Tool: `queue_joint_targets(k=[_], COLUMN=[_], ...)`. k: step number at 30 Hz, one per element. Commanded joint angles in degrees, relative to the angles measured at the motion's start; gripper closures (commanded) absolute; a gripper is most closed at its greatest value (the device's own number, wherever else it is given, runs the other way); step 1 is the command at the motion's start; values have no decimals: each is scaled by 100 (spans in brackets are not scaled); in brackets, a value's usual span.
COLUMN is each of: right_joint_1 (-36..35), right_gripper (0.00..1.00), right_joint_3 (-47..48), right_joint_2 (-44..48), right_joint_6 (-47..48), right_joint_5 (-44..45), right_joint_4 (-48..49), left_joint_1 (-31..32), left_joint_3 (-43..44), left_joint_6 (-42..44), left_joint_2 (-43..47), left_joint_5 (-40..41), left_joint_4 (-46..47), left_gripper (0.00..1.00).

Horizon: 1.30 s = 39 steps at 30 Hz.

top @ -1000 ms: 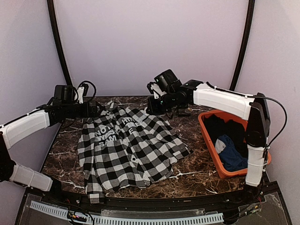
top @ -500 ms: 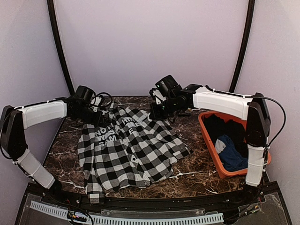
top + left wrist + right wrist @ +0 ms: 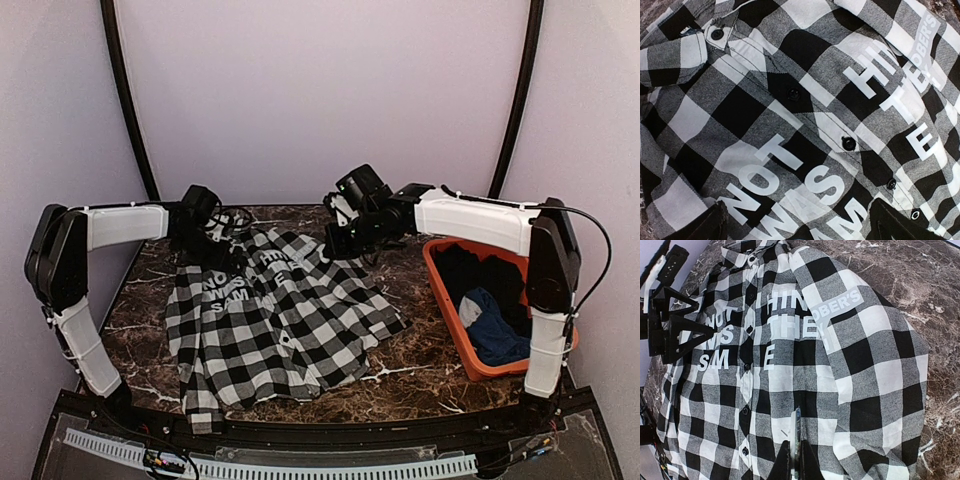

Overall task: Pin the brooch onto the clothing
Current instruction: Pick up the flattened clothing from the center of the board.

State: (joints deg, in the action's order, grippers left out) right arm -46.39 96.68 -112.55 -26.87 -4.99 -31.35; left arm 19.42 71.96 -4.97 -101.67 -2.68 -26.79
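On the marbled desk (image 3: 425, 375), left of centre, the clothing (image 3: 280, 320) lies spread but rumpled, collar toward the far edge. It is a black-and-white checked flannel shirt with black buttons down its placket and large white block letters printed across the fabric. The left hand (image 3: 802, 225) hangs over the lettered area near the collar, its fingers set wide apart with nothing between them. The right hand (image 3: 795, 460) is poised above the shirt's far right shoulder, fingers pressed together on a thin silvery brooch (image 3: 796, 432) seen edge-on. An orange bin (image 3: 437, 270) at the desk's right side holds dark garments and a blue garment (image 3: 497, 335).
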Motion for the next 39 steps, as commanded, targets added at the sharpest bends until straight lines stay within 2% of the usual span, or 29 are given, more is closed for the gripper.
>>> queue_joint_targets(k=[1, 11, 13, 15, 19, 22, 25, 27, 39], right_joint_1=[31, 30, 34, 33, 31, 29, 32, 33, 17], right_gripper=[100, 100, 100, 100, 100, 100, 100, 100, 100], right_joint_3=[-166, -280, -311, -365, -446, -502, -557, -567, -430], right_joint_2=[269, 339, 363, 395, 446, 515, 581, 590, 514], right_joint_6=[5, 68, 68, 63, 48, 57, 74, 79, 82], right_joint_5=[-32, -63, -66, -59, -61, -39, 50, 84, -264], right_joint_4=[207, 288, 288, 296, 307, 293, 290, 288, 451], left_joint_1=[18, -101, -179, -266, -390, -514, -626, -678, -752], left_joint_3=[157, 448, 622, 736, 898, 905, 925, 965, 1151], left_joint_6=[-240, -370, -442, -606, -988, -1253, -1437, -1531, -1667], left_joint_2=[-277, -407, -541, -714, -1068, -1294, -1512, -1598, -1824], left_joint_5=[68, 197, 4, -534, -1087, -1297, -1579, -1654, -1371], left_joint_4=[-298, 351, 510, 725, 1128, 1403, 1567, 1606, 1539], left_gripper=[4, 4, 6, 9, 19, 31, 46, 50, 47])
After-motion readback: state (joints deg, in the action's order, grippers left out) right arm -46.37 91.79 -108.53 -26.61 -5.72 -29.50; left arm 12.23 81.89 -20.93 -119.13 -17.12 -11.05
